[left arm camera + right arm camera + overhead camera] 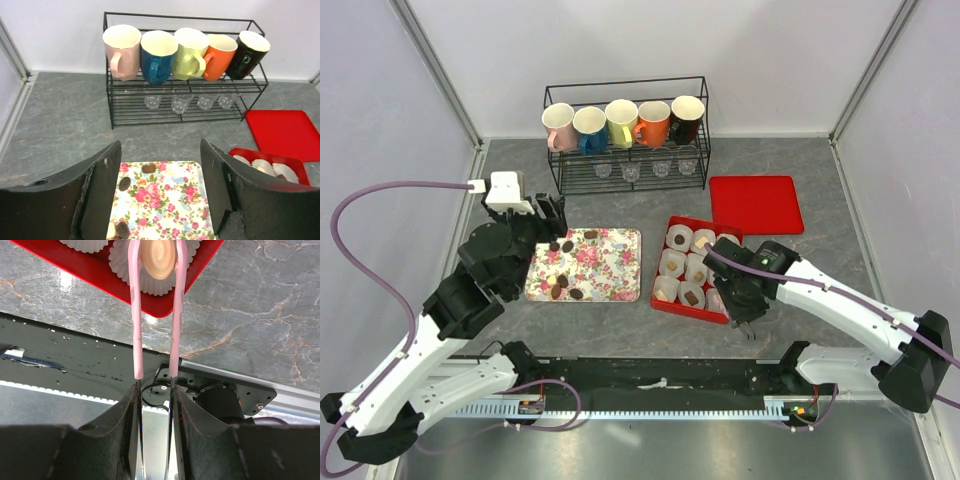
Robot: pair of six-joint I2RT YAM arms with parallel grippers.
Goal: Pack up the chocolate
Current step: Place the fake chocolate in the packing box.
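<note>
Several dark brown pieces of chocolate (566,245) lie on the left side of a flowered tray (615,262). My left gripper (552,215) hovers open over the tray's back-left corner. In its wrist view the left gripper (160,150) has nothing between its fingers, and chocolate pieces (124,183) sit below. My right gripper (155,390) is shut on pink tongs (136,315). The tongs pinch a cream chocolate (158,257) over a white paper cup (120,262) at the near corner of the red box (160,305). From above, the right gripper (740,305) is beside that box (672,308).
A red lid (756,203) lies flat behind the box. A black wire rack (625,130) with mugs and small glasses stands at the back. The arms' black base rail (660,385) runs along the near edge.
</note>
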